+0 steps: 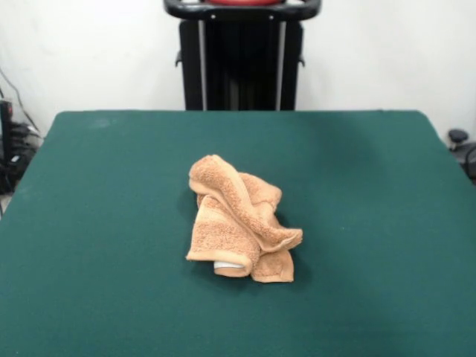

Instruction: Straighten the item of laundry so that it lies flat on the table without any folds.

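Front view, jaws: no part of the jaws shows; only the black pedestal [242, 56] stands at the top middle, with a black crossbar and a sliver of red above it; how far the jaws are open, and whether they have hold of anything, cannot be told; with the jaws out of sight, places below are given by the picture instead.

Front view, towel [239, 223]: an orange-tan terry towel lying crumpled on the desk, about midway across and slightly toward the near half; it is bunched into a heap with several folds, one thick roll running from the upper left down to the lower right across the top of the pile; a flatter flap hangs to the lower left, a smaller flap sits at the lower right; a woven band stripe shows along the edge of the roll; a small white tag [229, 265] peeks out under the lower edge; nothing touches the towel but the desk.

Front view, desk [89, 223]: a wide dark green top, far bigger than the towel, bare green on all sides of the heap.

Front view, surroundings: a white wall behind the pedestal; dark cables and gear at the left edge; a dark object [462, 149] at the right edge, beyond the desk corner.
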